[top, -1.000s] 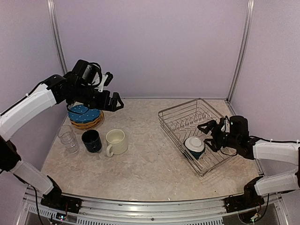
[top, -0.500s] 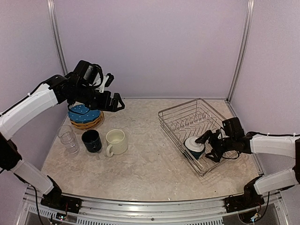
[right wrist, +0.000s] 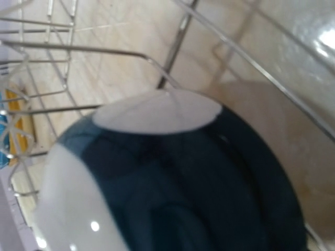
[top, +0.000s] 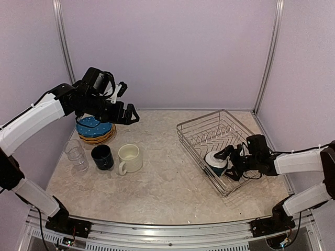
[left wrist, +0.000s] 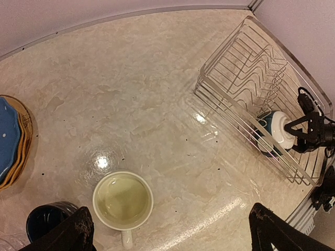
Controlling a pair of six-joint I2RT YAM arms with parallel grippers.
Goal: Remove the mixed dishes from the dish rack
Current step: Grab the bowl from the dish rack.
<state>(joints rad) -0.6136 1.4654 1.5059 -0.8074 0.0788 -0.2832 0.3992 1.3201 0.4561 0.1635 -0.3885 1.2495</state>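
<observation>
Near right first: right gripper [top: 229,163] reaching into the near end of the dish rack [top: 201,128], jaws at full spread, one finger on either side of the teal bowl [top: 216,163]. Nothing clamped; impossible to say whether the pads touch it. Bowl tipped on its side against the wires, glossy dark teal outside with white patches, filling most of the right wrist view. Rack itself silver wire, raised sides, a row of V-shaped tines running toward its far end.

Across to the left, well apart from the rack: clear glass [top: 76,155], navy mug [top: 102,156] and cream mug [top: 129,157] in a row, all upright, cream handle pointing at the near edge. Just behind them, blue white-dotted plate [top: 94,125] on top of the orange plates [top: 98,138]. Over that stack, left gripper [top: 124,114] hanging in the air, jaws wide apart, holding nothing.

Underneath it all, a beige marbled table [top: 167,183], shiny, with a bright glare spot beside the cream mug. Farther back, plain pale lilac walls [top: 172,52], with metal posts [top: 268,57] in the far corners.
</observation>
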